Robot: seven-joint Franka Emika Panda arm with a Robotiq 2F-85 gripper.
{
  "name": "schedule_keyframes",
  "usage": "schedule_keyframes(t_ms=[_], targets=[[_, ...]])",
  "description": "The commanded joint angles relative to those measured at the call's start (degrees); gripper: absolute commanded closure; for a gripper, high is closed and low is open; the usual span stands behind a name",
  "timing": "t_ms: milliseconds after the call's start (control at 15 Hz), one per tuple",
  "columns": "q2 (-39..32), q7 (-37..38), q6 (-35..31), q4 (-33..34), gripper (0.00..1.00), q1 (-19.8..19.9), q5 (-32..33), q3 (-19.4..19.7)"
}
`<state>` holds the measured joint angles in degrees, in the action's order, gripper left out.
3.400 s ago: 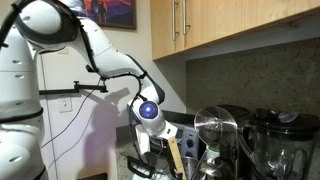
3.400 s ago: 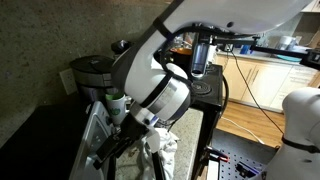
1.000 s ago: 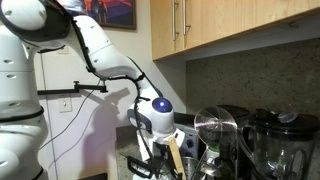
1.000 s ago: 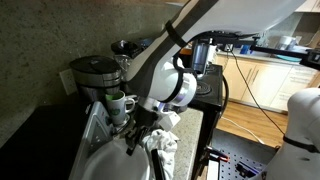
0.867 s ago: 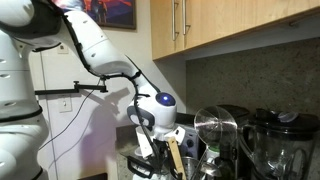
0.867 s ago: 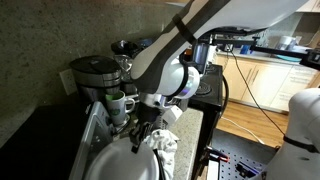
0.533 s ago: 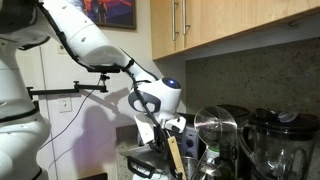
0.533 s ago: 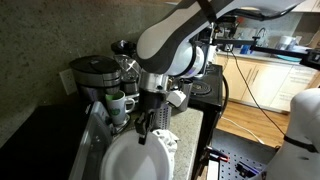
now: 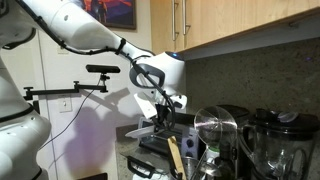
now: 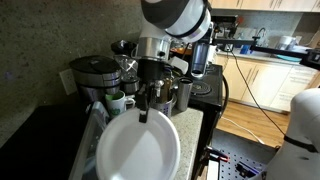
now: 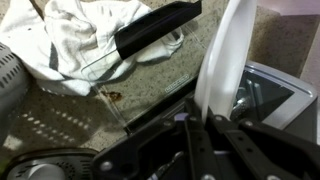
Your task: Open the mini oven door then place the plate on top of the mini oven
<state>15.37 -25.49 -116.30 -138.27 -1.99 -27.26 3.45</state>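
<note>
Claw (image 10: 142,112) pinched almost fully closed on the top rim of the white plate (image 10: 140,150). The rim is the only thin edge the fingers can get around, so that is where I have it. In the wrist view the plate (image 11: 225,60) runs edge-on straight out from between the fingers, so I judge the grip centred and not skewed. The plate hangs tilted below the claw, its face towards the camera, above the mini oven's let-down glass door and just in front of the mug (image 10: 118,101). Up there it should swing without catching either (a heavy disc on a rim pinch can still pivot).

Beneath the wrist, a dark bar with a clear pane under it (image 11: 155,28) lies over a crumpled white cloth (image 11: 70,40). It is the mini oven door let down. The dark box below the plate in an exterior view I take for the mini oven (image 9: 168,144), beside the blenders (image 9: 215,135). Its top, my drop spot, is not clearly visible.
</note>
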Motion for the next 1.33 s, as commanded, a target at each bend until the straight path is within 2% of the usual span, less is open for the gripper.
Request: schedule_keyframes(t_ms=[0, 200, 533, 933, 1267], targets=[[1.9, 2.0, 8.4, 4.7, 0.94, 0.0, 1.7, 1.1], [3.1, 1.9, 12.5, 8.0, 0.94, 0.2, 0.8, 1.7], [2.6, 1.1, 8.2, 9.9, 0.95, -0.1, -5.2, 3.0], [-3.0, 0.0, -10.9, 5.9, 0.95, -1.5, -18.9, 0.4], [-11.5, -1.4, -21.0, 6.6, 0.95, -4.0, -29.2, -3.8]])
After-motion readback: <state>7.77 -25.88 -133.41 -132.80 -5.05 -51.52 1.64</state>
